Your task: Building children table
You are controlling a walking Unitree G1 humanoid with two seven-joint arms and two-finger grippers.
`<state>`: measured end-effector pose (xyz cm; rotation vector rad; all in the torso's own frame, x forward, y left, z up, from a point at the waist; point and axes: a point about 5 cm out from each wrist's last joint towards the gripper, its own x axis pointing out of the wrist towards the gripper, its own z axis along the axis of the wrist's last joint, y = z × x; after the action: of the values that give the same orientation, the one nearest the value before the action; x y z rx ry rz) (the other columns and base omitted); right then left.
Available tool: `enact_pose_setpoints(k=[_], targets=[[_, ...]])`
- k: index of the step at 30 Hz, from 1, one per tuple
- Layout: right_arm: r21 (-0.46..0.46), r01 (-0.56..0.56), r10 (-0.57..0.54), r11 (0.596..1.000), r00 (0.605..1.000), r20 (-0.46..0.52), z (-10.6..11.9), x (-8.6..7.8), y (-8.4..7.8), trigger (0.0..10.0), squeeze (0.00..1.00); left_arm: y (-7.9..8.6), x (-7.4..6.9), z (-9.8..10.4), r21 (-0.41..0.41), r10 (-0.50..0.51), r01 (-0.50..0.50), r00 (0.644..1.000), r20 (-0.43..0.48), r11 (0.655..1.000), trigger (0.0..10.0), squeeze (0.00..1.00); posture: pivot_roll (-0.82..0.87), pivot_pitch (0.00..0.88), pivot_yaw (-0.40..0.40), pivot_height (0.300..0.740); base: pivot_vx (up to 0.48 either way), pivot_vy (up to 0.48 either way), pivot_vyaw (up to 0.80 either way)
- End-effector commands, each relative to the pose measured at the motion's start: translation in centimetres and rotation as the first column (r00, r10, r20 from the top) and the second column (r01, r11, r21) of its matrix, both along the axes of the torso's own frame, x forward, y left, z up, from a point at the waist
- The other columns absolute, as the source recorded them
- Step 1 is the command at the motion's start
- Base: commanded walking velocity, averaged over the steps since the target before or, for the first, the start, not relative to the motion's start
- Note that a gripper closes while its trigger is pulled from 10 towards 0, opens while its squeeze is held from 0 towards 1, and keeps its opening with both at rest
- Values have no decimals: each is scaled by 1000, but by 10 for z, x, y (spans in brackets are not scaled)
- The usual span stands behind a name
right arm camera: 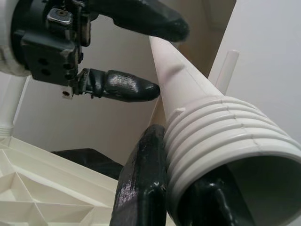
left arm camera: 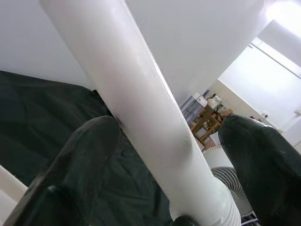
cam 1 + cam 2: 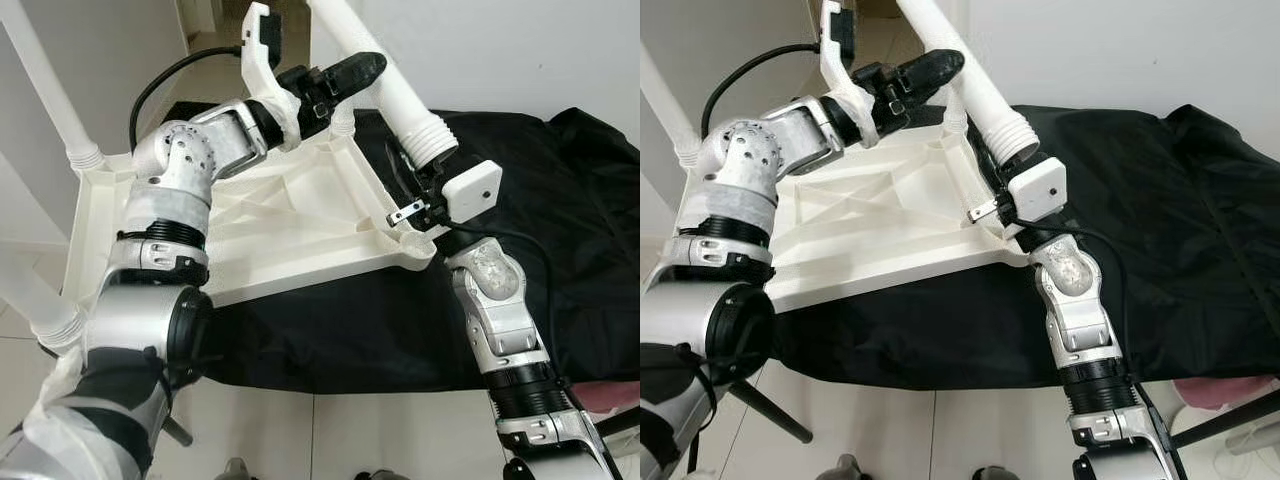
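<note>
One tool held one table leg (image 3: 400,90) by the upside-down tabletop (image 3: 290,215).
Left tool (image 3: 350,72) open around the shaft; right tool (image 3: 415,195) closed on its ridged end. It looked light, hard, slippery.

The two head cameras look down and forward from above the robot's chest, taking in both silver arms, the upturned white table top (image 3: 290,225) and the black cloth (image 3: 560,230) beyond; the right eye sits slightly to the side, so everything slides leftward in it. The left wrist camera peers along its own black fingers (image 2: 70,179), very close to the loose white table leg (image 2: 141,108) between them. The right wrist camera looks up along the same leg's threaded end (image 1: 225,141), seeing the left gripper (image 1: 155,56) too.
</note>
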<state>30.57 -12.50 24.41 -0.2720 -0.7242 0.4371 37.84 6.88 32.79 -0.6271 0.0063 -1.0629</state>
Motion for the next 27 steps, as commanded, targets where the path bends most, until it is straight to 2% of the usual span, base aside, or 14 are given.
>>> enact_pose_setpoints(k=[1,11,13,18,27], targets=[[-31,-2,3,1000,1000,26,1,-1,2,10000,0,-3,3,-2,22,-7,7,1000,6,1000,10000,0,-29,0,28,740,0,0,0],[-58,16,-14,998,1000,25,-9,-7,5,10000,0,-1,15,-6,23,80,-78,993,-89,997,10000,0,-33,0,30,740,0,0,0],[-51,17,-16,999,1000,15,-16,-10,8,10000,0,2,19,-4,5,112,-113,986,-121,994,10000,0,-33,0,30,740,0,0,0],[-58,31,-31,998,1000,1,-28,-14,10,10000,0,4,21,5,-14,119,-121,985,-123,993,10000,0,-34,0,32,740,0,0,0],[-56,45,-45,997,999,-4,-36,-20,9,10000,0,9,29,14,-21,188,-195,965,-184,981,10000,0,-41,0,37,740,0,0,0]])
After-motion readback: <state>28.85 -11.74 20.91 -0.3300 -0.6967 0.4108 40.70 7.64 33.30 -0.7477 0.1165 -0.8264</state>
